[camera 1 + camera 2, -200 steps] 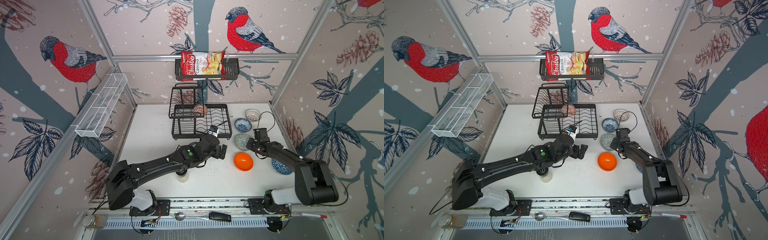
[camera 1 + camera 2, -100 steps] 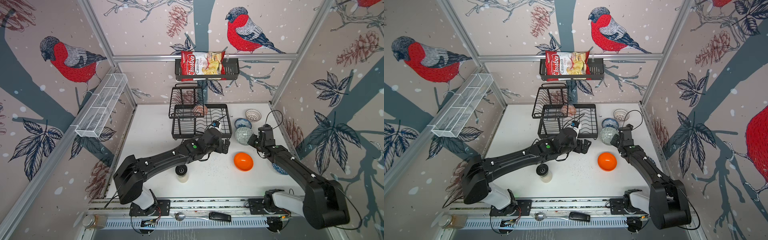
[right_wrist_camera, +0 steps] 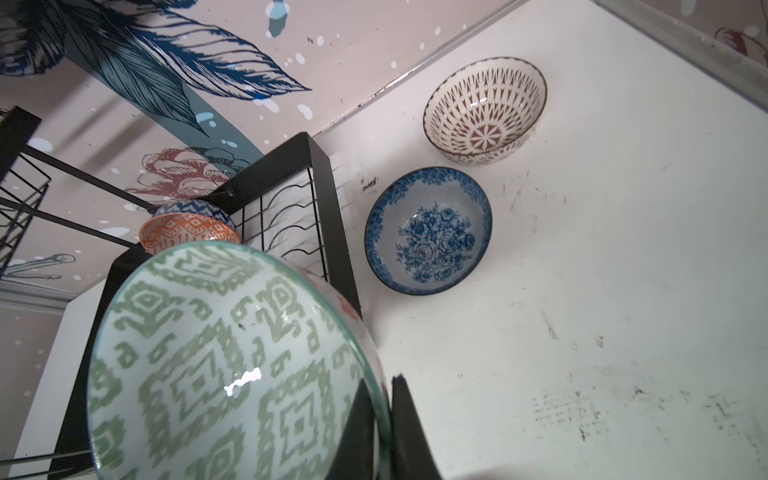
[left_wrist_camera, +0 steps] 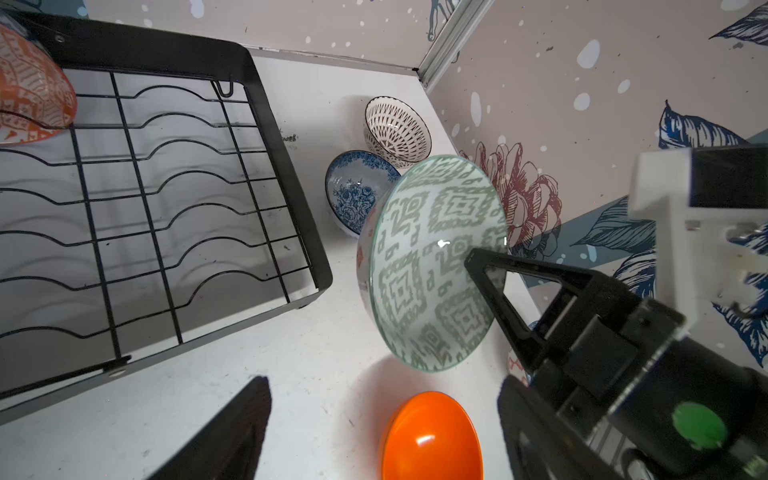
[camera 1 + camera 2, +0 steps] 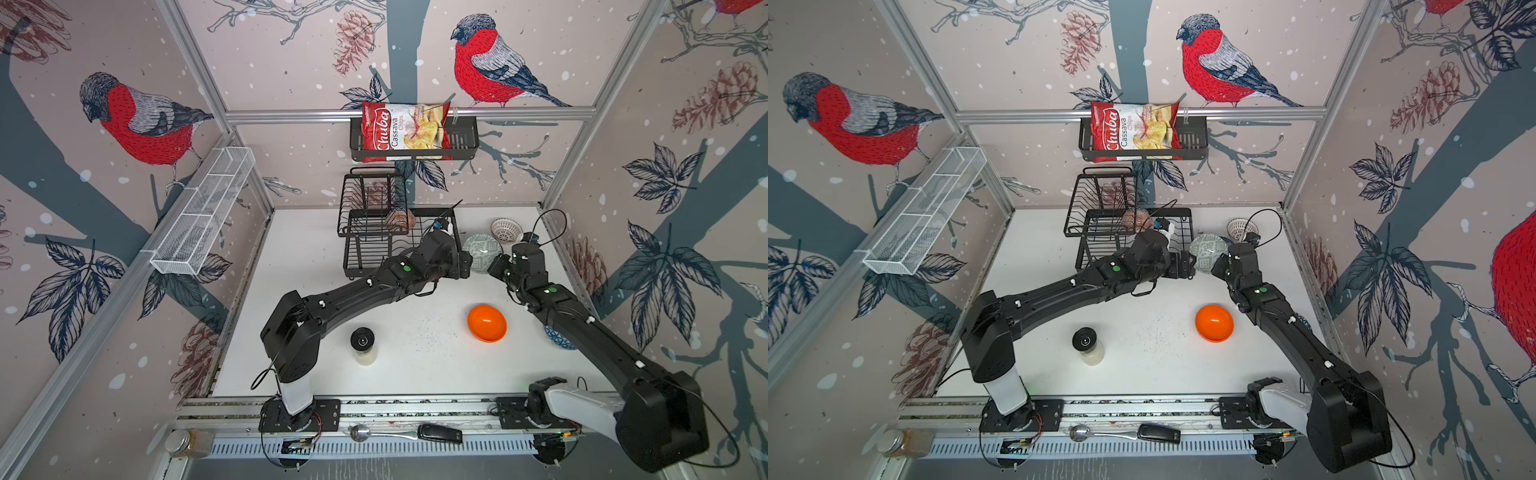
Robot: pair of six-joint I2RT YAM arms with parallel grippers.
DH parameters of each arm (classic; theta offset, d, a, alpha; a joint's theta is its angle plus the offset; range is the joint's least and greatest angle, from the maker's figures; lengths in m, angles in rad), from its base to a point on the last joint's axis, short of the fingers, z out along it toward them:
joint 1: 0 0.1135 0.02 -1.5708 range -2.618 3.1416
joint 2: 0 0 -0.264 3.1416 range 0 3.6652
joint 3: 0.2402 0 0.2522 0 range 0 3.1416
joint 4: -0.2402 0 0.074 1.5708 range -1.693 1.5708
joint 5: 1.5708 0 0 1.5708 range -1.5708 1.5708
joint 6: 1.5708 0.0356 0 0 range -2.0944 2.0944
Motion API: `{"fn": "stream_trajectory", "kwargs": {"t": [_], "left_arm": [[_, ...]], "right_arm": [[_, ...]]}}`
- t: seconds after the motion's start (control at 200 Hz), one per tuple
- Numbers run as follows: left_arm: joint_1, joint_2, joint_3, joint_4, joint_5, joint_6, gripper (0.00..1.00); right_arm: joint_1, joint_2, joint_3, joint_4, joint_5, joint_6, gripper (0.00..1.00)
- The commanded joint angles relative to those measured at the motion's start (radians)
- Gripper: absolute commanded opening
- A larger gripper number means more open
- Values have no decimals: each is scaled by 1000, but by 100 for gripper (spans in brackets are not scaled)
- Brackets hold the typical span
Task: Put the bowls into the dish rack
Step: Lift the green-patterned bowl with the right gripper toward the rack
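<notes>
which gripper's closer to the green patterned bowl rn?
Right. The right gripper is shut on the rim of the green patterned bowl; the left gripper is open, just short of it.

The chip bag (image 5: 405, 131) reads "Chuba Cassava Chips"

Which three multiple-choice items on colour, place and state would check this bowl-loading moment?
1. The plain glossy round bowl lying on the white table is: A. blue; B. orange; C. white.
2. The orange-white patterned bowl sits: A. in the black wire dish rack; B. on the table; C. inside the plain bowl.
3. The grey-green patterned bowl is: A. flat on the table; B. slotted in the rack; C. pinched at its rim by the right gripper, tilted.
Answers: B, its surface is solid orange; A, rack wires run under it in the left wrist view; C, its jaws clamp the rim in the right wrist view.
</notes>
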Motion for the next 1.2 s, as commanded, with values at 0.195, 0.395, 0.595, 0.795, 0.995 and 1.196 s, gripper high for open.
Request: {"fn": "stream_trajectory", "kwargs": {"t": [0.195, 0.395, 0.595, 0.795, 0.995, 1.196], "left_arm": [[22, 100, 97, 63, -57, -27, 59], [32, 115, 98, 92, -50, -32, 32], [33, 121, 77, 116, -51, -32, 21], [40, 138, 74, 122, -44, -37, 12], [49, 150, 74, 137, -29, -44, 0], [51, 145, 66, 159, -50, -50, 0]], "right_arm": [[60, -26, 29, 73, 62, 42, 0], [98, -47, 3, 106, 111, 78, 0], [118, -45, -17, 131, 142, 104, 0], [154, -83, -68, 192, 173, 123, 0], [168, -119, -99, 236, 179, 116, 0], [165, -81, -59, 207, 173, 108, 6]]}}
